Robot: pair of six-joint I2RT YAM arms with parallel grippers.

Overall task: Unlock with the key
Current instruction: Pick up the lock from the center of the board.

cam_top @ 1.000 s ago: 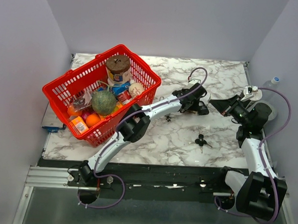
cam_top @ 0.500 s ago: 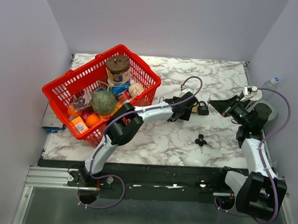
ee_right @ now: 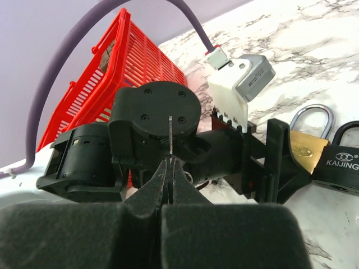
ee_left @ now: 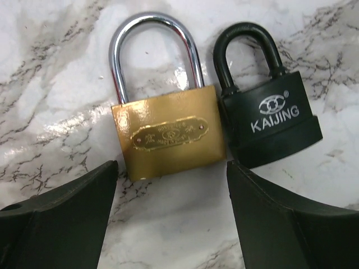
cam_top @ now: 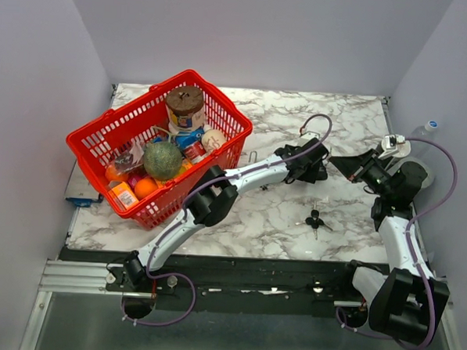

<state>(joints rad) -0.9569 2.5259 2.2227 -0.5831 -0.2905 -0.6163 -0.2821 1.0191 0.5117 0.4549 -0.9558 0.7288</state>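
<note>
Your left jaws are standing wide open, flanking the lower corners of the brass padlock [ee_left: 168,134], which is lying flat at the centre of the left wrist frame and touching the black padlock [ee_left: 272,123] on its right. Closing here is risking catching the black body too, or skidding both across the counter [ee_left: 56,84]. Your right jaws are clenching a thin key [ee_right: 170,137], which looks liable to twist.

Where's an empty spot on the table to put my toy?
Bare tabletop along the back wall, right of the red basket, and at the front, left of the keys. Crowded around the left gripper, gold padlock and black padlock.
</note>
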